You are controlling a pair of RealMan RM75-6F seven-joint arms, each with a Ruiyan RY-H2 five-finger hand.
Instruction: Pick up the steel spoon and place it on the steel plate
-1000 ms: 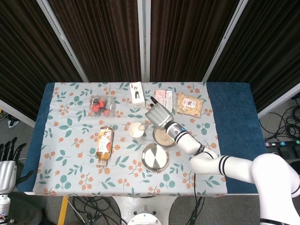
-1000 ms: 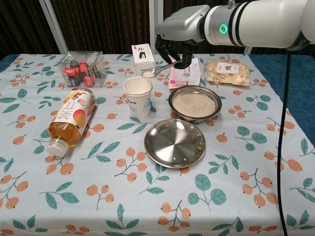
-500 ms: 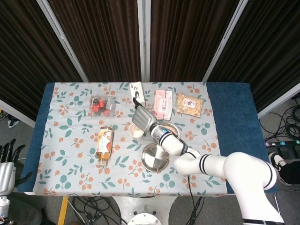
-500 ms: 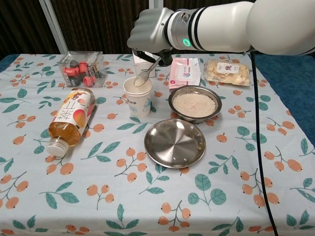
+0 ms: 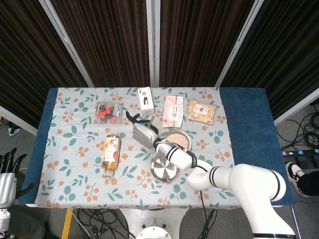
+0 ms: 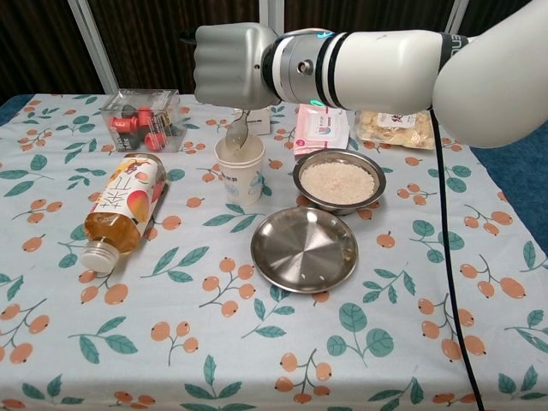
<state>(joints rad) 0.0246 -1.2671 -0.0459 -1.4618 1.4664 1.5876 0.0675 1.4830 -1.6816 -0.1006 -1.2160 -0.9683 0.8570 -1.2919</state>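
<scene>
Two views, head first: both show the right hand carrying the steel spoon above the paper cup.
Head view, right hand: the right hand (image 5: 143, 133) hangs over the tabletop (image 5: 75, 164) beside the bowl of rice (image 5: 178, 139); the cup under it is hidden here.
Head view, left hand: the left hand (image 5: 7, 172) sits off the tabletop's near left corner, fingers apart, holding nothing.
Head view, target: the steel plate (image 5: 165, 167) lies bare, just in front of the rice bowl.
Chest view, grasp: the right hand (image 6: 233, 67) has its fingers clenched round the handle of the steel spoon (image 6: 237, 131), whose bowl hangs tilted down over the mouth of the paper cup (image 6: 240, 168).
Chest view, route: the steel plate (image 6: 304, 248) is near the cup, toward the robot and to the right.
Advice: I judge the spoon should be raised clear of the cup rim first, then carried across and lowered almost flat before the fingers loosen.
Risk: the light cup may tip if clipped.
</scene>
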